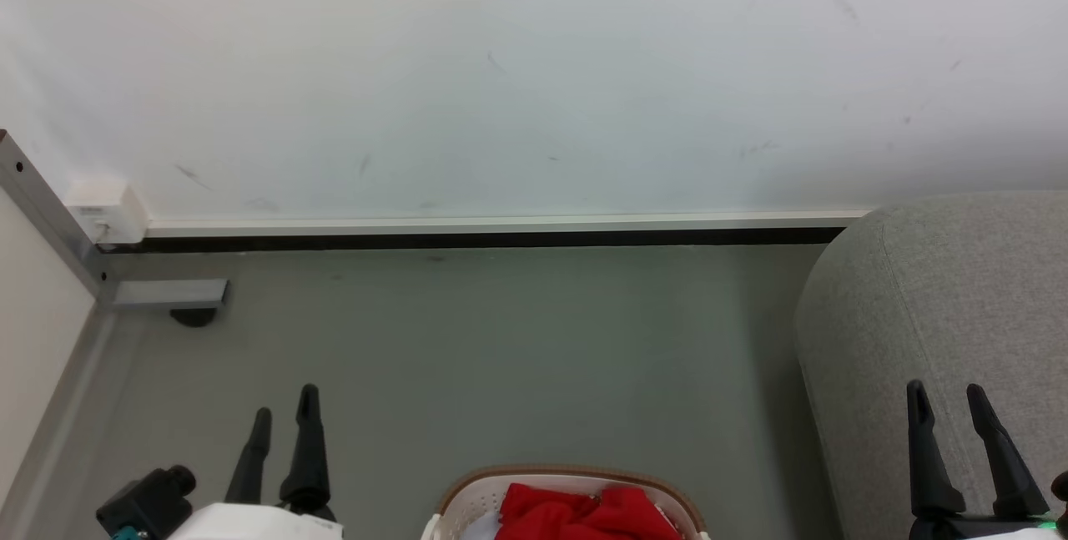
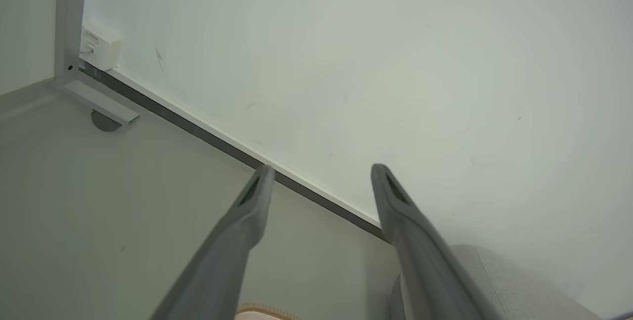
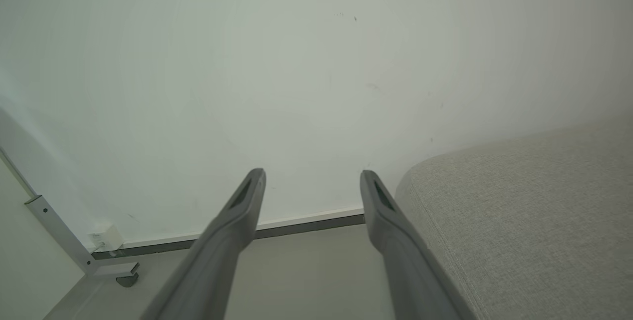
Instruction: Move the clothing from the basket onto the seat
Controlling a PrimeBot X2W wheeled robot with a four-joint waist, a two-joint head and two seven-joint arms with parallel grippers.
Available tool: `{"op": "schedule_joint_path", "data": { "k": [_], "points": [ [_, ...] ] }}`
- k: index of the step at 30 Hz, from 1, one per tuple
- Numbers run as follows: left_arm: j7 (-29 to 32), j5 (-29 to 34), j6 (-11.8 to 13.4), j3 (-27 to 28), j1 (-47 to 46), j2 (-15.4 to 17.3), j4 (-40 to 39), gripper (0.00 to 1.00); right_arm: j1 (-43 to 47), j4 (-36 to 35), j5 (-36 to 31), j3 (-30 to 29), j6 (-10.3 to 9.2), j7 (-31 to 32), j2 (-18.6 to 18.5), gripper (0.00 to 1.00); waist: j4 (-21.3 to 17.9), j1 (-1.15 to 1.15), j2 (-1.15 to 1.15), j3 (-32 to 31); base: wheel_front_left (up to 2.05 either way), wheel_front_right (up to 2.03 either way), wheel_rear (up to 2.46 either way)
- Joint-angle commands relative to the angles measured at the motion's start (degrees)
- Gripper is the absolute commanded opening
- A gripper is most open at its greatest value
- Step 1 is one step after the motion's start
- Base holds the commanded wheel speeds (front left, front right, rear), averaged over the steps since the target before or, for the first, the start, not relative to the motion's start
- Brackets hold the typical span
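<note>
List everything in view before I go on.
clothing: one, red, bunched in the basket
basket: one, white with brown rim, on the floor, bottom centre
seat: one, light grey, right
wall box: one, white, low on the wall, left
metal frame: one, grey, left corner
left gripper: one, black, lower left, jaws open
right gripper: one, black, lower right, before the seat, jaws open

- White wall, a few dark scuffs.
- White skirting with a dark strip under it.
- Grey-green floor, even light.
- Metal frame post at left, small white box touching it.
</note>
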Motion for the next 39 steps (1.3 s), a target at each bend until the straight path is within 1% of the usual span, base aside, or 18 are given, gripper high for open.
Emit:
{"op": "schedule_joint_path", "data": {
  "k": [1,23,33,39],
  "points": [
    [-0.39,1.47,0.02,0.02,-0.08,0.47,-0.7,1.0,0.08,-0.58,-1.6,-0.54,-0.06,-0.45,-0.19,1.0,-0.02,0.0,0.0,0.0,0.0,0.0,0.0],
    [-3.38,13.62,0.53,-1.33,0.63,0.53,-0.77,1.0,1.46,-0.54,-16.94,-3.17,-0.08,-1.32,1.91,1.0,-0.09,0.0,0.0,0.38,0.0,0.0,0.0],
    [-4.71,18.23,0.73,-2.22,1.06,0.55,-0.72,1.0,2.3,-0.53,-22.02,-4.57,-0.09,-1.6,2.77,1.0,-0.3,0.0,0.0,0.45,0.0,0.0,0.0],
    [-5.47,21.01,0.26,-2.65,1.22,0.56,-0.05,1.0,2.76,-0.02,-23.46,-5.74,-0.1,-1.9,3.12,1.0,-0.29,0.0,0.0,0.39,0.0,0.0,0.0]
  ]
}}
